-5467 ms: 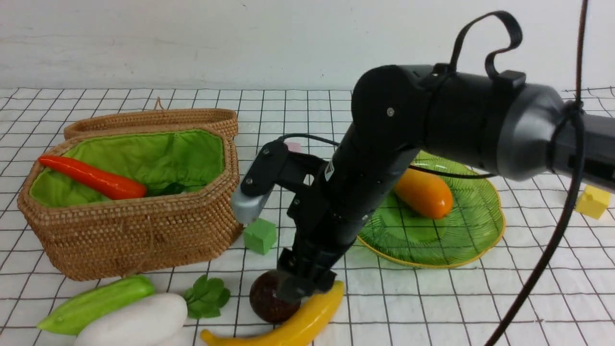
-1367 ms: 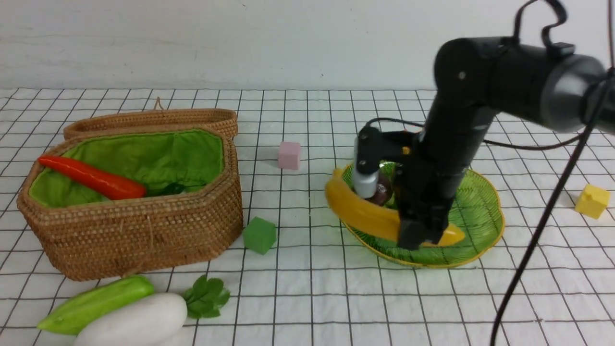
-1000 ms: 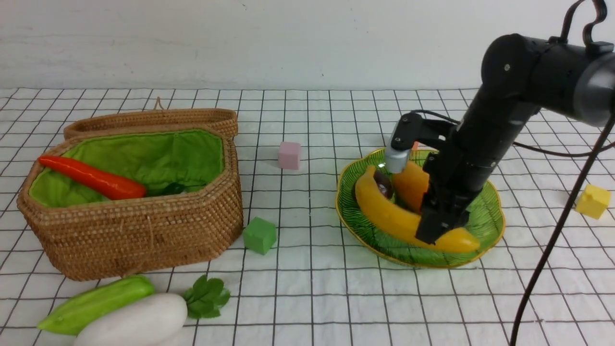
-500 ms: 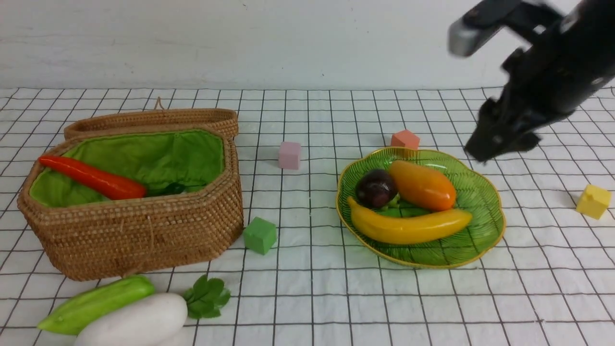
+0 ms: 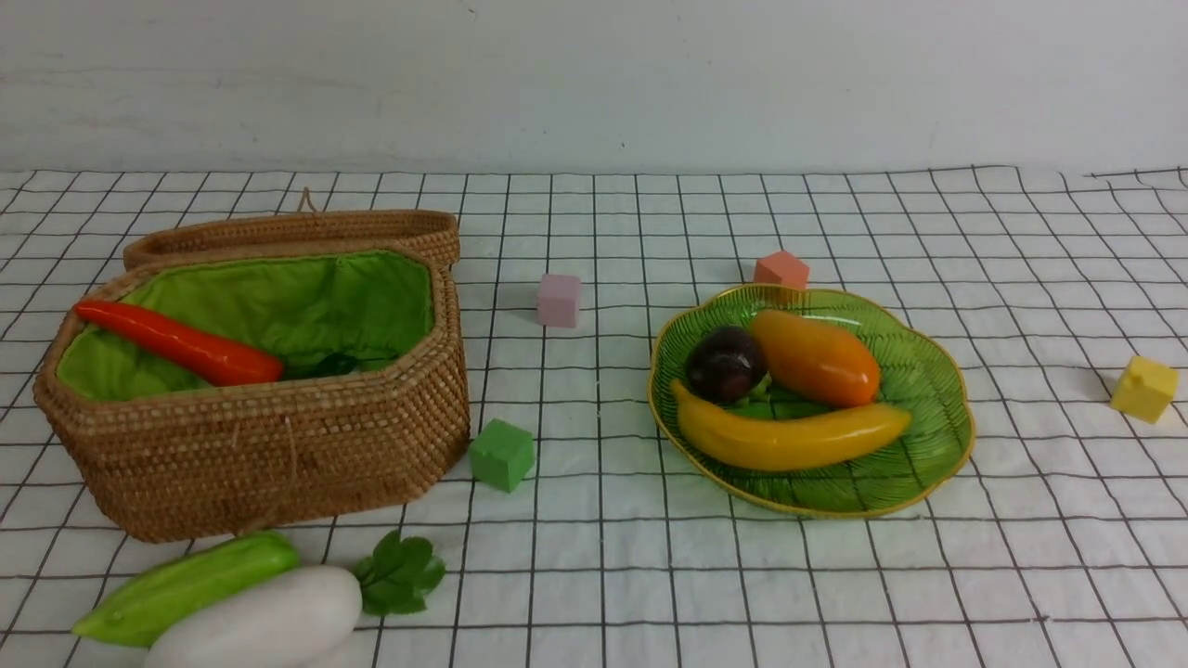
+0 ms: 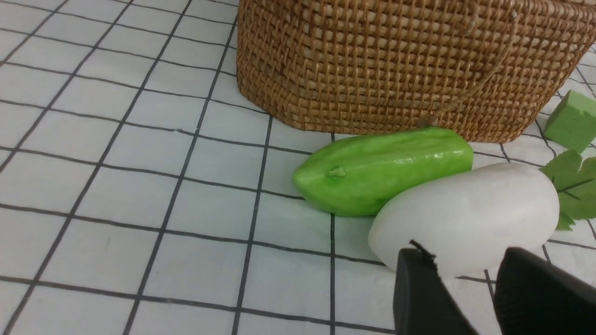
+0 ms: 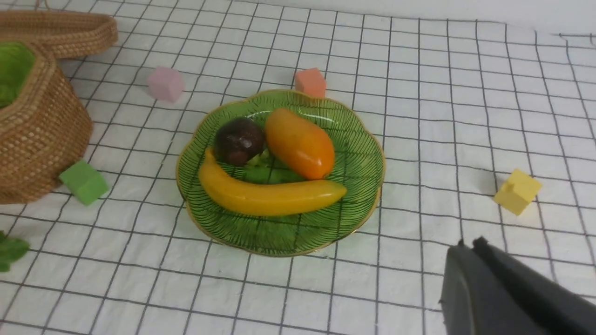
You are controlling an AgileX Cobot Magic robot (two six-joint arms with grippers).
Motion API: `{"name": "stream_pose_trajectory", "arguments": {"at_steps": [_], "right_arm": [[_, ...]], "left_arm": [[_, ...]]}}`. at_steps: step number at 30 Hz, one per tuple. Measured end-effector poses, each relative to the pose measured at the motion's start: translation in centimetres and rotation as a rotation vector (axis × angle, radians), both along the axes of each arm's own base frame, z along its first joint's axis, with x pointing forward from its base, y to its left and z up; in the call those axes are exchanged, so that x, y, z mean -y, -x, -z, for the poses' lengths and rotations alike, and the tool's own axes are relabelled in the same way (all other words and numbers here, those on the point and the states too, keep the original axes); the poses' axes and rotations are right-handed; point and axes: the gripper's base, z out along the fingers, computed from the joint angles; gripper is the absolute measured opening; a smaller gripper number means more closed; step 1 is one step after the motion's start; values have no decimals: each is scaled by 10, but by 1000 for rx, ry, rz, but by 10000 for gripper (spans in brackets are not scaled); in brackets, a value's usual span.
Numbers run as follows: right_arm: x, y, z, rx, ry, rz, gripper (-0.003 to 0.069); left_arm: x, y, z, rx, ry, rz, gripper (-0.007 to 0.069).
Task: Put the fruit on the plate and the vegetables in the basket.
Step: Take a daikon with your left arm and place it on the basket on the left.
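The right arm has left the front view; the banana [image 5: 789,441] lies on the plate [image 5: 923,394] with mango [image 5: 817,357] and purple ball [image 5: 726,364], well apart from the right claw [image 7: 468,245], closed and empty. The left claw [image 6: 461,255], part-open, holds nothing, near the radish [image 6: 465,214] and cucumber [image 6: 382,167] beside the basket [image 6: 396,70].

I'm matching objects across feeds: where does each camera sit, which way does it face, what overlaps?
Front view: on the robot's side, facing forward over the brown woven wicker basket and ribbed green glass plate toward the wall; no arm shows.
Left wrist view: low over the cloth, facing the light green cucumber and white radish; the left gripper shows.
Right wrist view: raised, looking down on the plate; the right gripper shows.
Shared: both wrist views catch the basket and small green cube.
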Motion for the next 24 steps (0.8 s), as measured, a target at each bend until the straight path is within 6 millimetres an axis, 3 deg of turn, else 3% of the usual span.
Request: {"name": "stream_pose_trajectory", "arguments": {"at_steps": [4,6,7,8,11,13,19,22,24], "right_arm": [[7,37,25,126,-120,-3,-7],[17,71,39,252,-160,-7,-6],[17,70,41,248,-159,-7,-6],[22,90,52,317,-181,-9,-6],[28,111,67,380,-201,-11,-3],[30,111,70,368,-173,3,-2],[32,87,81,284,-34,67,1],[30,74,97,308,5,89,4],[26,61,121,326,24,109,5]], "left_arm": [[0,0,0,0,0,0,239],[0,0,0,0,0,0,239],[0,0,0,0,0,0,239],[0,0,0,0,0,0,239],[0,0,0,6,0,0,239],[0,0,0,6,-1,0,239],[0,0,0,5,-1,0,239],[0,0,0,5,-1,0,239],[0,0,0,5,-1,0,239]]}}
